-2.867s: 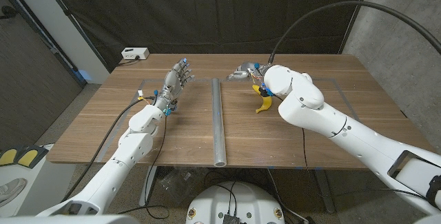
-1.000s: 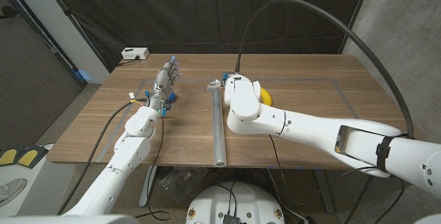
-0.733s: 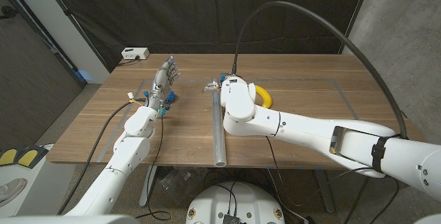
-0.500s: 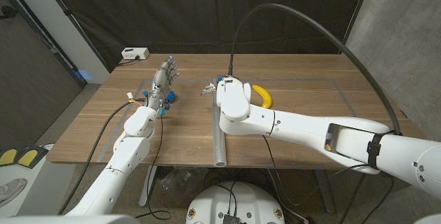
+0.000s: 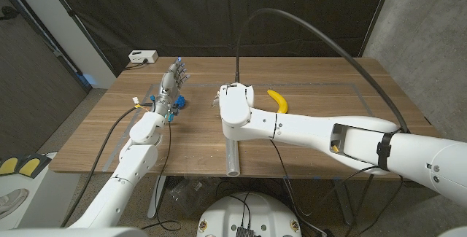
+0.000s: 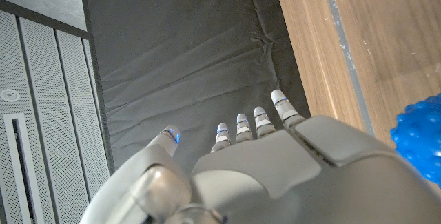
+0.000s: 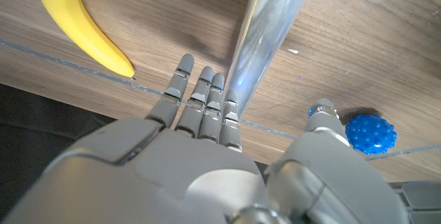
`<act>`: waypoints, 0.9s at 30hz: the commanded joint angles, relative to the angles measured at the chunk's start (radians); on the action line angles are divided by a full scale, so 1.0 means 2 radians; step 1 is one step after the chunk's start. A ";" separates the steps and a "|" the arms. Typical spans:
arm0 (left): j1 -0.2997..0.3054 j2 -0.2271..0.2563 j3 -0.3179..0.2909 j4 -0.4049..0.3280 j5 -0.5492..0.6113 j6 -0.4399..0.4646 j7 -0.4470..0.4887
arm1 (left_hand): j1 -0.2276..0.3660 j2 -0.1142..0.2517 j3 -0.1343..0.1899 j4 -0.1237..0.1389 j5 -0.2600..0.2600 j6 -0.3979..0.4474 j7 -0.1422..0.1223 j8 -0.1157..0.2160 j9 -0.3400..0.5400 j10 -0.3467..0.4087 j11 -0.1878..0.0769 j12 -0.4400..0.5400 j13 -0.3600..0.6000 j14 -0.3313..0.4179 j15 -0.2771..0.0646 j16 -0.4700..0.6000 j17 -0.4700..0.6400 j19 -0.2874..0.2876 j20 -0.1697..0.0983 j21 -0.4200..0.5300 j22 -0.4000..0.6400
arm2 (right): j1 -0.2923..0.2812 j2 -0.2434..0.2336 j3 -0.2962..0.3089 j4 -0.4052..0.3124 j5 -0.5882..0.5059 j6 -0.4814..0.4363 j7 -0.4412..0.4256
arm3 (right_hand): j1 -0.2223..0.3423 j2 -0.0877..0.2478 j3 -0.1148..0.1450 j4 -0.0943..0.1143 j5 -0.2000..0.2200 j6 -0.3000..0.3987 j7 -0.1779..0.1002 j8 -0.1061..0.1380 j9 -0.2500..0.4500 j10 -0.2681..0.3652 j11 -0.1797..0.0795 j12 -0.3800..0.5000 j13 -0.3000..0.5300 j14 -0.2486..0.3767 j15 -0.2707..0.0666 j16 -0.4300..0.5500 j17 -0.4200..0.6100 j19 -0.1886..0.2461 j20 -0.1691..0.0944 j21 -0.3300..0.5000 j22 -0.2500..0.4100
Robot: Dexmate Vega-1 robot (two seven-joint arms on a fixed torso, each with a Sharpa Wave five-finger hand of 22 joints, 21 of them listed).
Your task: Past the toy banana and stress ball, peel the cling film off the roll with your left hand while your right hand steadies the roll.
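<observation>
Right wrist view: we are lowering our empty right hand (image 7: 207,107) over the roll (image 7: 265,38), banana (image 7: 83,27) at ten o'clock, readying to steady it; left hand (image 5: 169,87) is waiting, fingers apart, holding nothing.

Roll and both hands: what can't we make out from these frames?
- Roll, head view: its far part is hidden under the right arm; only the near end shows.
- Right hand, right wrist view: fingers straddle the roll; contact cannot be told.
- Film edge: too fine to see on the roll.
- Ball, left wrist view: cut off by the picture's edge.
- Left hand, head view: small; fingers look apart.
</observation>
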 commanded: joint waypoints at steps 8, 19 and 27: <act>-0.002 0.000 -0.008 0.012 -0.015 -0.017 -0.026 | 0.000 -0.009 -0.002 0.001 0.000 0.003 -0.004 -0.002 0.001 -0.001 -0.003 -0.002 0.001 0.002 0.003 0.000 0.001 0.001 0.005 0.000 0.002 | 0.040 0.066 -0.046 0.115 -0.016 -0.001 0.101 | -0.007 -0.004 -0.009 0.005 0.004 -0.045 0.012 -0.006 0.003 -0.044 0.007 -0.017 0.005 -0.030 0.007 -0.007 0.005 -0.018 0.000 -0.010 0.001; -0.005 0.002 -0.010 0.019 -0.025 -0.022 -0.038 | -0.001 -0.011 -0.004 0.002 0.000 0.003 -0.004 -0.003 0.001 -0.001 -0.001 -0.003 0.001 0.001 0.003 0.000 0.001 0.001 0.007 -0.001 0.001 | 0.084 0.093 -0.105 0.159 0.018 0.000 0.118 | 0.134 0.026 0.036 -0.027 0.033 -0.072 0.009 0.001 0.003 -0.064 -0.007 -0.017 0.009 -0.042 -0.012 -0.005 0.002 -0.017 -0.012 -0.010 0.001; -0.012 0.003 -0.009 0.032 -0.030 -0.028 -0.049 | -0.004 -0.014 -0.006 0.003 0.000 0.001 -0.006 -0.005 0.001 -0.004 -0.001 -0.005 0.001 0.000 0.003 -0.001 0.001 0.001 0.009 -0.002 0.001 | 0.072 0.092 -0.099 0.162 0.012 -0.004 0.078 | 0.309 0.070 0.095 -0.030 0.038 -0.038 -0.014 0.015 0.002 -0.027 -0.033 -0.001 0.005 -0.001 -0.053 0.007 0.004 0.027 -0.062 0.019 0.003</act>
